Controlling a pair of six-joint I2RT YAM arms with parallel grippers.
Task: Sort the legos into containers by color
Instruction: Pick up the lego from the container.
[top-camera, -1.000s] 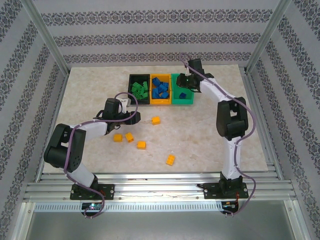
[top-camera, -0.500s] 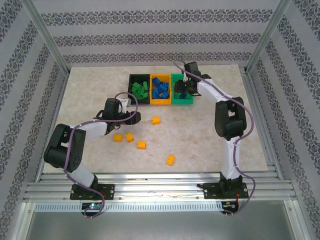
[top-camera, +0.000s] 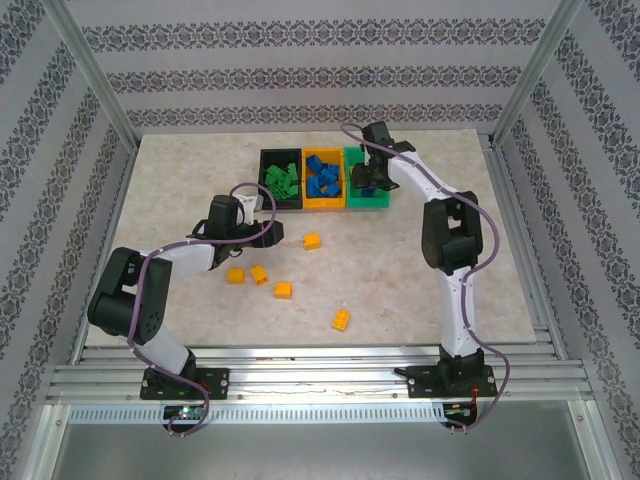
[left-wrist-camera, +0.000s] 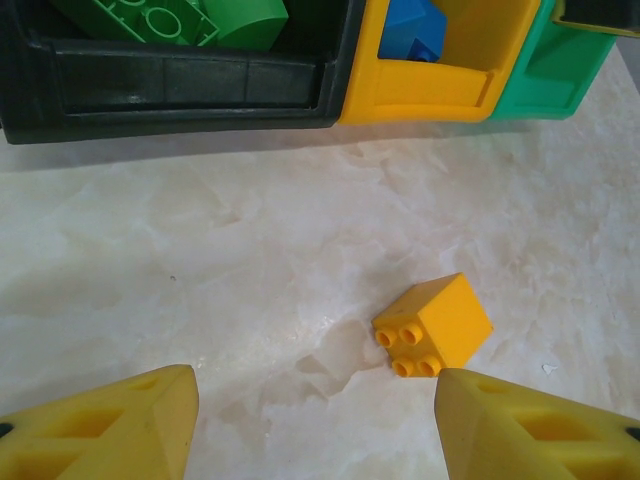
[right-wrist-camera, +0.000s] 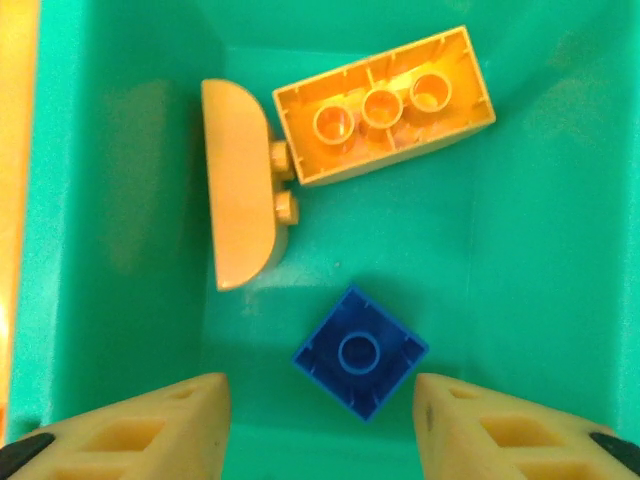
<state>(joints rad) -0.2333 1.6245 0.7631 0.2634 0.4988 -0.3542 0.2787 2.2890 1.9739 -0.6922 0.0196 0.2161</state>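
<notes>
Drawn leftward over the green bin (top-camera: 372, 200), the outstretched right arm points its right gripper (right-wrist-camera: 318, 425) down, jaws spread above a blue lego (right-wrist-camera: 360, 352) lying inside (two orange legos (right-wrist-camera: 385, 105) beside it). The left arm crouches with its elbow bent, left gripper (left-wrist-camera: 315, 415) spread, a yellow-orange brick (left-wrist-camera: 435, 325) on the table (left-wrist-camera: 200, 250) just ahead.

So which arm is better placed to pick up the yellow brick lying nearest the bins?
Left. The left pincer is open low over the table, that yellow brick just ahead of its right finger; the right pincer is open over the green bin.
</notes>
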